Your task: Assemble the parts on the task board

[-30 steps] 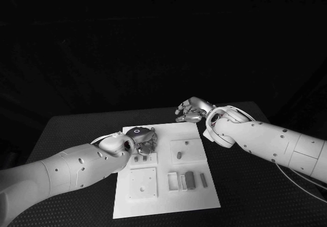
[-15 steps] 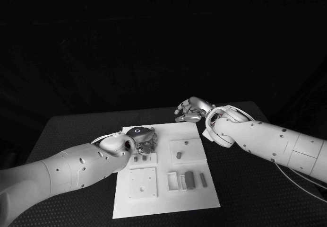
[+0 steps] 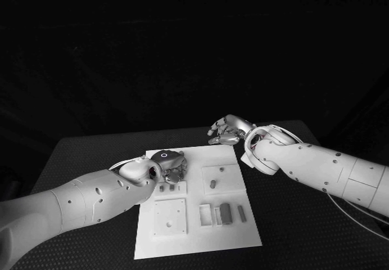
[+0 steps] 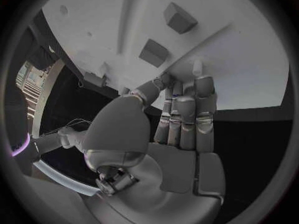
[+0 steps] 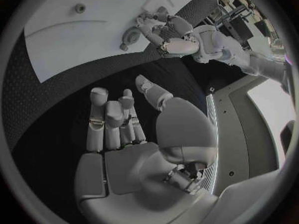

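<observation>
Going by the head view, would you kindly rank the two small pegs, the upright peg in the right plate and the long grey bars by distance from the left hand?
1. Pair of small grey pegs, just below the left hand.
2. Upright grey peg, to its right, in the raised square plate.
3. Long grey bars, toward the white task board's near right.

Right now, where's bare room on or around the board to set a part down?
Free: the task board strip along its near edge, below the square plate and slotted tray; also the black table right of the board. Crowded: the far-left corner under the left hand; the right hand hovers beyond the far edge.
</observation>
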